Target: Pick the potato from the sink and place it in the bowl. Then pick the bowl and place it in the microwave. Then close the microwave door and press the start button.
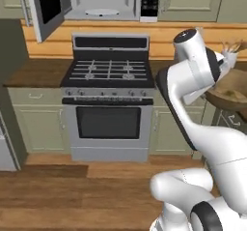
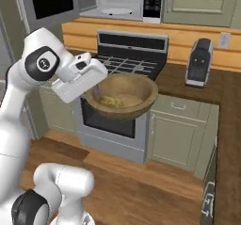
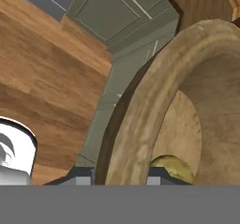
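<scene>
Carrying the bowl (image 2: 123, 97) is the step in hand, by my reckoning: the potato (image 2: 109, 100) already lies inside it, a yellowish lump on the bowl's floor, so the first part looks done and the trip to the microwave (image 1: 103, 3) is under way. The fingers (image 3: 83, 175) are partly closed, pinched across the bowl's near rim, one tip outside the wall and one inside; in the hand view the rim rises between them from the bottom middle of the frame. The bowl hangs in the air in front of the stove (image 2: 129, 68), at the centre of the right base view, well below the microwave and clear of any surface.

The microwave sits at the top of both base views with the microwave door (image 1: 46, 7) swung wide to the upper left, the white turntable (image 1: 102, 12) showing inside. The next move, I judge, calls for lifting the bowl higher and forward into that opening, kept level so the potato does not roll out, and steering clear of the open door.

As for writing, the black keypad (image 1: 149, 0) has rows of pale marks too small to read; no brand or label is legible anywhere.
</scene>
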Robot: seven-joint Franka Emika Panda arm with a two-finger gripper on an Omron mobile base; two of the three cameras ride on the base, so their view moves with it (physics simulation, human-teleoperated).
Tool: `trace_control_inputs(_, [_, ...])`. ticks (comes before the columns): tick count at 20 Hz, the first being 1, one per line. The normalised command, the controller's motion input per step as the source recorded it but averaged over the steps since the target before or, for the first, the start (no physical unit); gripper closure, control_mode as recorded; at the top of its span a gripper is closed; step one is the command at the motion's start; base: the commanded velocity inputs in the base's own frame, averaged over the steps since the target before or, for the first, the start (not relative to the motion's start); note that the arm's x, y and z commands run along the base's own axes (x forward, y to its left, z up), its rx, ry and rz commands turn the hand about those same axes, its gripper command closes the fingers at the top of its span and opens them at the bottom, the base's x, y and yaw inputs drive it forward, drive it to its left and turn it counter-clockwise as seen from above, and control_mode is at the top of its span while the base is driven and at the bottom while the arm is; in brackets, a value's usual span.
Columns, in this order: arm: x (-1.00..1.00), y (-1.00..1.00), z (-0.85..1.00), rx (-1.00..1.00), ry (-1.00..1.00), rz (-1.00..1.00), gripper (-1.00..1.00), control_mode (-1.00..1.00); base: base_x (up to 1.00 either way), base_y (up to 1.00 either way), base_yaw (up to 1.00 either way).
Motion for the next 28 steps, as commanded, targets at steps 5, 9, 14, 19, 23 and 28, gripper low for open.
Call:
trace_control_inputs(5, [0.00, 0.00, 0.00, 0.00, 0.00, 0.00, 1.00, 1.00, 1.00, 0.40, -0.46])
trace_control_inputs(9, [0.00, 0.00, 0.00, 0.00, 0.00, 0.00, 1.00, 1.00, 1.00, 0.64, -0.25])
trace_control_inputs(14, [0.00, 0.00, 0.00, 0.00, 0.00, 0.00, 1.00, 1.00, 0.98, 0.72, -0.03])
trace_control_inputs(19, [0.00, 0.00, 0.00, 0.00, 0.00, 0.00, 1.00, 1.00, 0.92, 0.41, 0.00])
trace_control_inputs(23, [0.00, 0.00, 0.00, 0.00, 0.00, 0.00, 1.00, 1.00, 0.34, 0.28, 0.00])
trace_control_inputs(28, [0.00, 0.00, 0.00, 0.00, 0.00, 0.00, 1.00, 1.00, 0.04, 0.40, 0.00])
